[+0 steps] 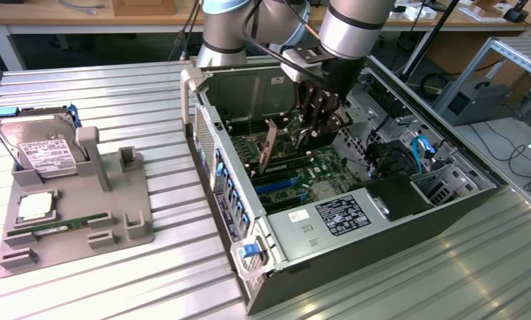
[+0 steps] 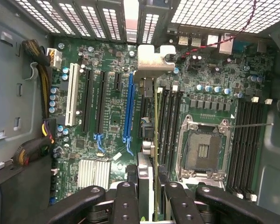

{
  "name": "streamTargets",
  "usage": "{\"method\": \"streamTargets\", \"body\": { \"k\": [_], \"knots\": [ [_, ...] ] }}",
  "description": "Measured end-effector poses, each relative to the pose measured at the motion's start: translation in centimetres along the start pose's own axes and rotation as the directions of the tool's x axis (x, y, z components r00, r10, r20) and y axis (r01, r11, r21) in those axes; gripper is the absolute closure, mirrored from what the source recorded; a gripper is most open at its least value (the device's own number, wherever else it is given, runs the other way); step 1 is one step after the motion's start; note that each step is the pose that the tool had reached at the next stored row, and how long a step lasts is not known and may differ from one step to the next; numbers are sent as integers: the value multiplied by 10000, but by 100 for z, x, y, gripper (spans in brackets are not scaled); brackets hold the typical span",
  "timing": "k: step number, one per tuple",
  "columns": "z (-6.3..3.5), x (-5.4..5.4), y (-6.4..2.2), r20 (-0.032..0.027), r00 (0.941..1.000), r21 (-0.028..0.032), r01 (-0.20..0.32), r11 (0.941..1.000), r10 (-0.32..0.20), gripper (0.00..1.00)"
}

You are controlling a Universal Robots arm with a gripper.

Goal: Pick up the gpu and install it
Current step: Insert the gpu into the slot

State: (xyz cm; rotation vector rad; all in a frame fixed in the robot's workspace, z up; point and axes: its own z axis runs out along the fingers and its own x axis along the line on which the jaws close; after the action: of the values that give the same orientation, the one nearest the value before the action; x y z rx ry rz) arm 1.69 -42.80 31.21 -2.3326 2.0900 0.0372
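Down inside the open computer case [image 1: 247, 267], my gripper [image 1: 315, 130] is shut on the gpu [image 1: 272, 143]. I hold the card on edge above the green motherboard [image 1: 323, 167]. In the wrist view the gpu [image 2: 155, 121] appears edge-on as a thin green line, with its silver end bracket [image 2: 154, 63] toward the vented rear wall. My gripper [image 2: 151, 203] clamps the card between its black fingers [image 2: 126, 200]. The card hangs just beside the long blue slot [image 2: 127, 107], over the black slots. I cannot tell whether its edge touches a slot.
A silver hard drive [image 1: 43, 150], a memory stick [image 1: 56, 229] and a small chip [image 1: 34, 207] sit on the grey fixture [image 1: 114, 200] at the exterior view's left. The case walls, the drive cage [image 1: 434, 180], cables [image 2: 35, 144] and the CPU socket [image 2: 203, 149] surround the card.
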Motion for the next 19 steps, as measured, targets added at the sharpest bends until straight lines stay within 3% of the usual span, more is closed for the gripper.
{"method": "streamTargets", "body": {
  "k": [19],
  "knots": [
    [62, 1, -1, 0, 10000, 0, 0, 10000, 0, 73]
  ]
}}
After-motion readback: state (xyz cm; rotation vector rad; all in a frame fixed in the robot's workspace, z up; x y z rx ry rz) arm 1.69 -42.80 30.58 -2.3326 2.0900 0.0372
